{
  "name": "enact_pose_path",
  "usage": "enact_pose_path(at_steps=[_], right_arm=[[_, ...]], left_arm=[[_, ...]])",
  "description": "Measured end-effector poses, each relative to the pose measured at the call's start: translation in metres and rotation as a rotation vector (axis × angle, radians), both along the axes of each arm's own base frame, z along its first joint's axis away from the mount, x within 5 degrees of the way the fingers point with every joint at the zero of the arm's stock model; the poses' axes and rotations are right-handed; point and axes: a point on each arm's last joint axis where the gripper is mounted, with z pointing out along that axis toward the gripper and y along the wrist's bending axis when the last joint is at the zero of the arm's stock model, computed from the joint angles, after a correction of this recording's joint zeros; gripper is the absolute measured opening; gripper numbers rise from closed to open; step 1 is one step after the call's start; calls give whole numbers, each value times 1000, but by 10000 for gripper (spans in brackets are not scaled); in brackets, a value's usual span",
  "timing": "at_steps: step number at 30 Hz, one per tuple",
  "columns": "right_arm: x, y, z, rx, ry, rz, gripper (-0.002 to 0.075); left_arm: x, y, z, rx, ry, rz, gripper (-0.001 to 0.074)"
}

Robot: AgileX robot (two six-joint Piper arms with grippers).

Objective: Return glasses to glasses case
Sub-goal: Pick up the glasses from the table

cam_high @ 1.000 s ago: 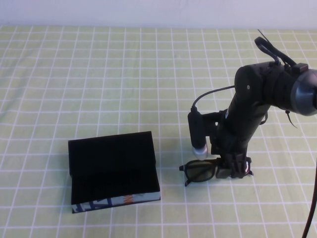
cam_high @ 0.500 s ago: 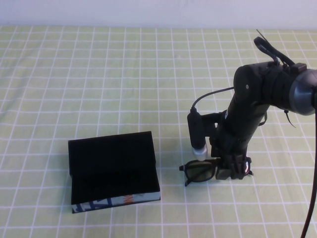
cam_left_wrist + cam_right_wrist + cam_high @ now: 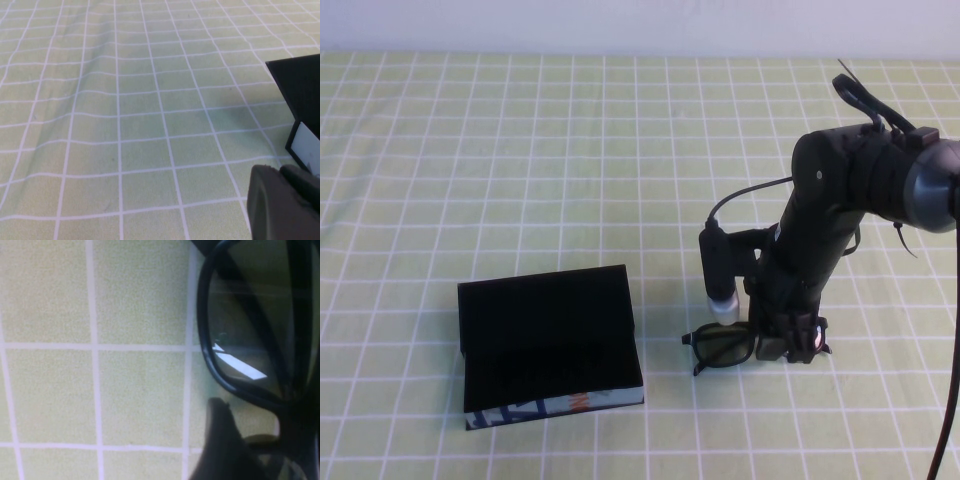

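The black glasses (image 3: 723,346) lie flat on the checked cloth, right of the glasses case (image 3: 548,335). The case is a black box lying with its flap lid open, its blue-white patterned side with an orange mark facing front. My right gripper (image 3: 785,345) points straight down over the right half of the glasses. In the right wrist view one dark finger (image 3: 220,440) stands beside the frame's bridge, next to a dark lens (image 3: 250,315). A strip of cloth shows between finger and frame, so the gripper (image 3: 260,440) is open around the frame. My left gripper (image 3: 285,205) hangs near a corner of the case (image 3: 300,95).
A green cloth with white grid lines (image 3: 520,160) covers the table up to the back edge by the wall. A black cable (image 3: 952,400) hangs at the far right. The right arm's wrist camera (image 3: 719,275) sits just above the glasses.
My right gripper has sunk a little onto the glasses and its jaws have narrowed round the frame. The glasses and the case have not moved.
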Motion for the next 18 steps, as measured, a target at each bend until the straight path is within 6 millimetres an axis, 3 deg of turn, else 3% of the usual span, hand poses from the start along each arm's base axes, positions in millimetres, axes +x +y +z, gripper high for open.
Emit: enact_pose_path(at_steps=[5, 18], right_arm=[[0, 0, 0, 0, 2, -13, 314], [-2, -1, 0, -8, 25, -26, 106]], left_arm=[[0, 0, 0, 0, 0, 0, -2], [0, 0, 0, 0, 0, 0, -2]])
